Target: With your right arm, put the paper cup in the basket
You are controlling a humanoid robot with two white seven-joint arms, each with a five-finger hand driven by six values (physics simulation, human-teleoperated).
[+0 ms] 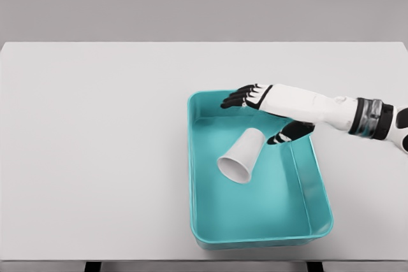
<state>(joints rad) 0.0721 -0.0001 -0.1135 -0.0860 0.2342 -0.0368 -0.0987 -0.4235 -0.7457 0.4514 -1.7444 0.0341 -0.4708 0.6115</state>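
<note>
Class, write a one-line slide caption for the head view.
Paper cup lies on its side inside the teal basket, with the right hand open above it.

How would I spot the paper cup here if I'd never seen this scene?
Start at the big white table and find the teal basket right of its middle. Inside lies the paper cup, tipped on its side with its open mouth toward the camera. It is the only white thing in the basket, just below the right robot hand, whose fingers are open.
</note>
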